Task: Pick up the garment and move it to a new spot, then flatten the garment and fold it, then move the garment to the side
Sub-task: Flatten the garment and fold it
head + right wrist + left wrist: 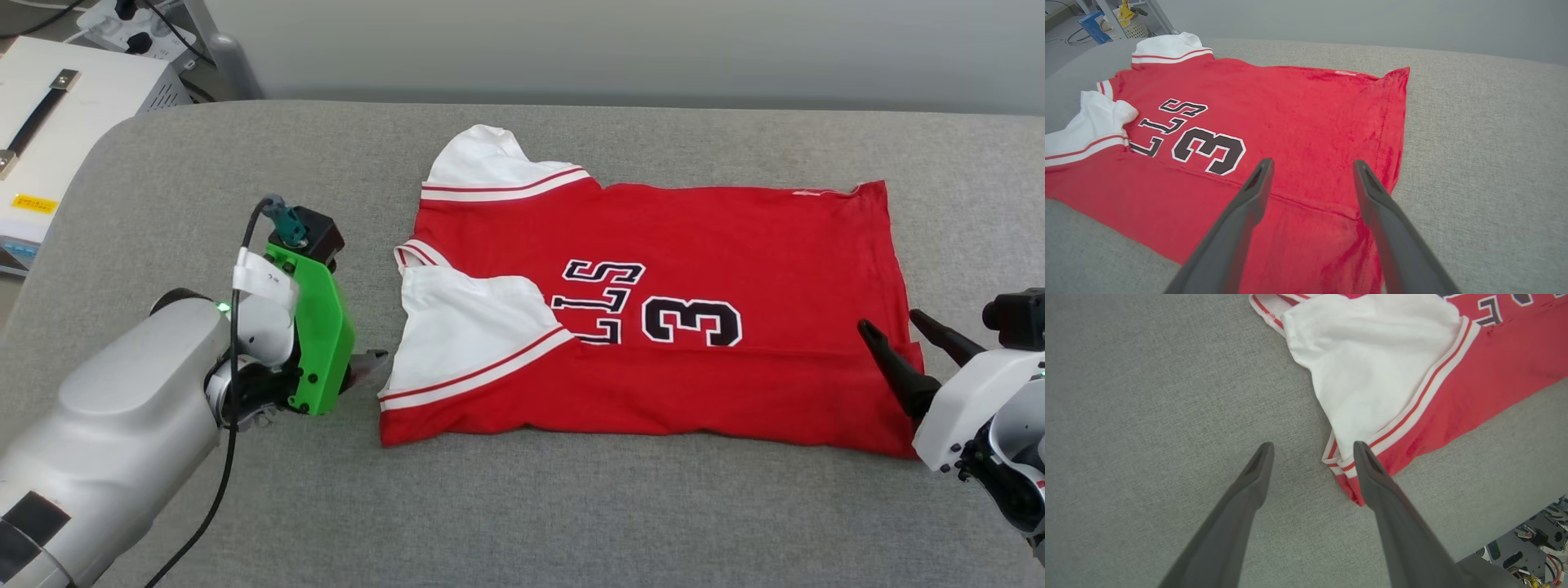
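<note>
The garment (694,245) lies spread flat on the grey surface (571,506). Its white sleeves are at one end and its hem at the other. The near long edge is folded over the red body, so it covers part of the black-and-white number and lettering. One white sleeve lies across the red cloth beside the print.

The left gripper (1311,449) sits just off the garment's near sleeve-end corner. Its jaws are spread apart with nothing between them, and one finger (1372,477) overlaps the striped trim there. It does not touch the cloth.

The right gripper (891,320) hangs over the garment's near hem-end corner, its jaws likewise wide and empty.
</note>
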Controlling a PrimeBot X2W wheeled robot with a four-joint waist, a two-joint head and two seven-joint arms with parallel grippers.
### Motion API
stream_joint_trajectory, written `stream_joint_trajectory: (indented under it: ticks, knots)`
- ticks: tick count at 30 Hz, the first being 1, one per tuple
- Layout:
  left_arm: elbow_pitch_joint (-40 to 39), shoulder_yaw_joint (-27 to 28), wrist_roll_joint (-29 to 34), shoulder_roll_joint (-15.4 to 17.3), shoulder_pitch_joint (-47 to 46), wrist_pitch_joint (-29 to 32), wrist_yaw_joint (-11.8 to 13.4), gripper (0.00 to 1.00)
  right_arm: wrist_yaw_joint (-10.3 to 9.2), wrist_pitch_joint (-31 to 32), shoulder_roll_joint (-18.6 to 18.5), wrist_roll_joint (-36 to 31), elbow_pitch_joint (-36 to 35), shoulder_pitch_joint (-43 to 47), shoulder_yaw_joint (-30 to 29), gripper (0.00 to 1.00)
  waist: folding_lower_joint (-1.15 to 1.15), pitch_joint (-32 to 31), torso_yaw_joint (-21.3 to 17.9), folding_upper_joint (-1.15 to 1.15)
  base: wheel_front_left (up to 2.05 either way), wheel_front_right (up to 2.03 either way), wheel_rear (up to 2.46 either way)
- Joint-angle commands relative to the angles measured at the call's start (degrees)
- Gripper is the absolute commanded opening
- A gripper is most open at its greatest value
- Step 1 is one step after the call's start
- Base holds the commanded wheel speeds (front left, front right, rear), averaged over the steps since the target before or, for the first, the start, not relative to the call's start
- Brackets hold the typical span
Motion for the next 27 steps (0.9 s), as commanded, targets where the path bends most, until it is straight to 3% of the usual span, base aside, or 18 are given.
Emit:
stream_joint_trajectory:
  ticks: [1, 21, 22, 23, 27]
  knots:
    - [-0.1, -0.6, -0.8, -0.5, -0.8, 0.9, -0.2, 1.0, -0.04, 0.3, 0.4, -0.5, -0.3, 1.1, -0.4, 1.0, 0.0, 0.2, -0.2, 0.0, 0.0, 0.0, 0.0]
    - [10.7, -4.9, -0.7, -6.9, 5.7, 1.1, -0.1, 1.0, -0.04, 1.9, 3.7, -2.3, -0.2, -1.0, -0.5, 1.0, 0.0, 3.8, -3.3, 0.0, 0.0, 0.0, 0.0]
    - [10.8, -5.0, -0.5, -7.0, 5.7, 0.7, -0.1, 0.4, -0.04, 1.9, 3.6, -2.3, -0.2, -1.0, -0.5, 1.0, 0.0, 3.7, -3.3, 0.0, 0.0, 0.0, 0.0]
    - [10.9, -5.1, -0.5, -7.1, 5.7, 0.3, -0.1, 0.0, -0.04, 1.9, 3.6, -2.3, -0.2, -1.2, -0.5, 1.0, 0.0, 3.6, -3.2, 0.0, 0.0, 0.0, 0.0]
    - [10.1, -4.3, -1.3, -6.5, 5.3, -2.2, -0.1, 0.0, -0.04, 1.9, 2.5, -3.0, -0.8, -2.1, -0.9, 1.0, 0.0, 2.5, -3.0, 0.0, 0.0, 0.0, 0.0]
